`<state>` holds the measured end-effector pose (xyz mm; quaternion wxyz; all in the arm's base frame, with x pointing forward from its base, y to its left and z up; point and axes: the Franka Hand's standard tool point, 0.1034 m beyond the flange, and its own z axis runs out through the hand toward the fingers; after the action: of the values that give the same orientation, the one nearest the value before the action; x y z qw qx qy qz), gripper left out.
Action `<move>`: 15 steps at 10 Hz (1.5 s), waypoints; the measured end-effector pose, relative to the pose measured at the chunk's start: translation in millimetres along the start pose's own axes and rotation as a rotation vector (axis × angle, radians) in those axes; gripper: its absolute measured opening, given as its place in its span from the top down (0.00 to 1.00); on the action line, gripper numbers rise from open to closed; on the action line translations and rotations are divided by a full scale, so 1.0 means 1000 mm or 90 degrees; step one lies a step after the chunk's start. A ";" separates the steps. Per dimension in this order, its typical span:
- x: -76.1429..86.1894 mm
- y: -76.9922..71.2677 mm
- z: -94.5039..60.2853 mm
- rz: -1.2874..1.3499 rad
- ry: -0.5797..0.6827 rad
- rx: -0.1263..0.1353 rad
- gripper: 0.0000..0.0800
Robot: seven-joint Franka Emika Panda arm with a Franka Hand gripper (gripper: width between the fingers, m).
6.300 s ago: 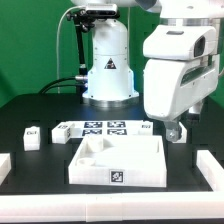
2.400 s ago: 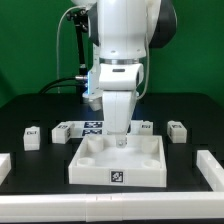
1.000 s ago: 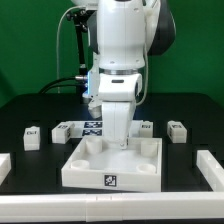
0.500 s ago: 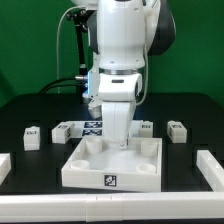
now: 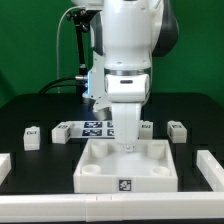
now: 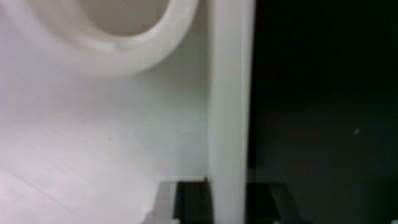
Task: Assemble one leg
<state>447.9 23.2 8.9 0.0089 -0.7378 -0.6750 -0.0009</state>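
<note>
The arm (image 5: 125, 50) is lowered over the tray-like panel (image 5: 152, 182). Its rear wall is clamped between the fingers (image 6: 187, 205) of the gripper (image 5: 128, 147), seemingly so it can be repositioned. The leg (image 5: 177, 131) lies unheld on the table, near the panel at the exterior view's right.

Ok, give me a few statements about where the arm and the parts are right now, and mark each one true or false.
1. The jaws straddle the back wall of the tray panel. True.
2. A leg is held in the jaws. False: they close on the panel's wall, which the wrist view shows between them.
3. A leg stands free on the table at the exterior view's right. True.
4. The tray panel bears no tag. False: a tag sits on its front wall.
5. The marker board lies in front of the panel. False: it lies behind it.
</note>
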 end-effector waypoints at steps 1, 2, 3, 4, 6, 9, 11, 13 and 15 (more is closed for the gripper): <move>0.006 0.008 0.001 -0.045 0.001 -0.007 0.92; 0.011 0.014 0.001 -0.074 0.000 -0.012 0.92; 0.018 0.018 0.001 -0.087 0.001 -0.018 0.92; 0.022 0.021 0.001 -0.087 0.003 -0.021 0.92; 0.032 0.025 0.001 -0.075 0.005 -0.024 0.93; 0.048 0.032 0.001 -0.043 0.010 -0.022 0.93; 0.050 0.033 0.001 -0.041 0.006 -0.016 0.93; 0.050 0.033 0.001 -0.041 0.006 -0.016 0.93; 0.049 0.033 0.001 -0.041 0.007 -0.017 0.93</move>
<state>485.2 69.5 7.8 0.0027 -0.7159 -0.6980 -0.0142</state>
